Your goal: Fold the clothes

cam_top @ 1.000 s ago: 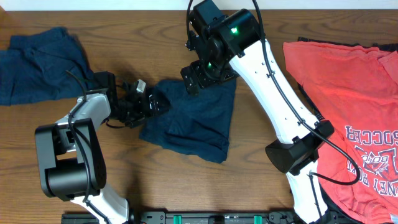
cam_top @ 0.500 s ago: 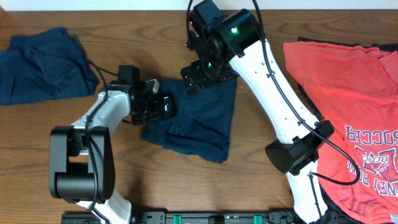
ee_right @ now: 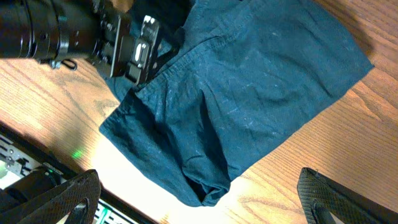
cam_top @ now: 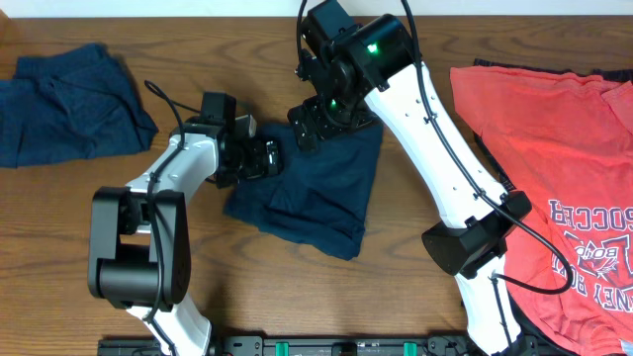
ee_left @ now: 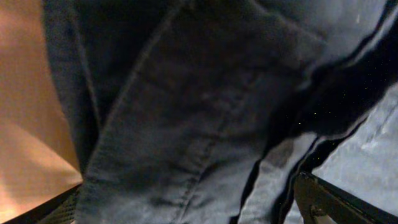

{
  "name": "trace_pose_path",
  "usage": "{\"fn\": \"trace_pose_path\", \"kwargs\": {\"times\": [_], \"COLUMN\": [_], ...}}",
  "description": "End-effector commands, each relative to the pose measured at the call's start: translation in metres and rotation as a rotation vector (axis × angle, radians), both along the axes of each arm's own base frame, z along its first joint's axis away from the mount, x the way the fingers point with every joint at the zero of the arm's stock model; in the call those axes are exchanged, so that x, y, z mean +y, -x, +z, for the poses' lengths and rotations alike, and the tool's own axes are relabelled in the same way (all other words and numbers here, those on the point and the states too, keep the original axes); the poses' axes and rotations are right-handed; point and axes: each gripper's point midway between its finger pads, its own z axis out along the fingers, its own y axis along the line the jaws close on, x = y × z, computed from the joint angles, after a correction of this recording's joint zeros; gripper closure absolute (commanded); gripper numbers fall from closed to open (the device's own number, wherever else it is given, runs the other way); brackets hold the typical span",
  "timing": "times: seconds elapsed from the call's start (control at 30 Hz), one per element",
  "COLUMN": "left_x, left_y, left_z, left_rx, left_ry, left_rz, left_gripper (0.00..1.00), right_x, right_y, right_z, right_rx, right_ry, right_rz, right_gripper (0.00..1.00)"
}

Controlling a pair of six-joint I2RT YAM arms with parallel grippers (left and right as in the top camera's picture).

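Centre shirt (cam_top: 315, 193): navy, lying rumpled on the surface (cam_top: 247, 287) between the two arms. It is roughly wedge-shaped, broad at the top and narrowing to a bunched lower corner, with a fold ridge running down its middle (clearest in the right wrist view).

Left gripper (cam_top: 269, 158): at the shirt's upper left edge, in contact with the cloth. In the left wrist view a seamed hem fills almost everything. The fingers (ee_left: 339, 202) show only at the two lower corners, wide apart, with cloth lying between them. They are released, not clamped on the fabric.

Right gripper (cam_top: 309, 132): over the shirt's top edge, raised clear of it. Its own camera looks down on the whole garment from above. The fingers (ee_right: 59, 199) stand spread at the frame's lower corners, holding nothing.

Second navy shirt (cam_top: 69, 104): crumpled at the far left of the surface, well apart from both grippers.

Red shirt (cam_top: 554, 188): spread flat at the right side, white and dark lettering showing. The right arm's base link sits just beside its left edge. A dark edge shows from under its top.
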Motion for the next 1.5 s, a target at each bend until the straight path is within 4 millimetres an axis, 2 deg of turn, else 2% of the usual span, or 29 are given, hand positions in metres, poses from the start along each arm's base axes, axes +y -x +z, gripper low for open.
{"fn": "trace_pose_path", "kwargs": {"times": [0.0,0.13,0.33,0.53,0.8,1.0,1.03,1.27,1.3,1.37,1.47], "left_x": [0.026,0.033,0.034,0.035,0.055,0.066,0.068,0.069,0.069,0.068,0.055], "left_y": [0.116,0.120,0.122,0.133,0.147,0.156,0.157,0.165,0.165,0.166,0.167], "left_z": [-0.123,-0.128,-0.128,-0.124,-0.120,-0.116,-0.115,-0.111,-0.111,-0.111,-0.110], "left_rx": [0.455,0.472,0.471,0.514,0.573,0.613,0.618,0.651,0.653,0.656,0.659], "left_ry": [-0.145,-0.185,-0.186,-0.192,-0.303,-0.375,-0.384,-0.389,-0.388,-0.385,-0.299], "left_rz": [0.010,0.016,-0.014,-0.034,-0.042,-0.030,-0.031,-0.037,-0.038,-0.038,-0.072], "left_gripper": [0.02,0.02,0.02,0.02,0.02,0.04,0.07,0.10,0.09,0.00,0.01], "right_x": [0.001,0.002,0.003,0.003,0.003,0.003,0.003,0.006,0.007,0.009,0.012], "right_y": [0.001,0.002,0.002,0.002,0.002,0.002,0.002,0.005,0.005,0.007,0.009], "right_z": [0.000,0.000,0.001,0.001,0.001,0.001,0.001,0.001,0.001,0.001,0.001], "right_rx": [0.001,0.001,0.000,-0.002,-0.002,-0.001,-0.001,-0.001,-0.001,-0.001,-0.002], "right_ry": [-0.004,-0.004,-0.005,-0.006,-0.006,-0.006,-0.006,-0.006,-0.006,-0.006,-0.007], "right_rz": [0.016,0.019,0.021,0.022,0.022,0.022,0.022,0.030,0.032,0.039,0.046], "right_gripper": [0.01,0.01,0.01,0.01,0.01,0.01,0.01,0.01,0.01,0.01,0.01]}}
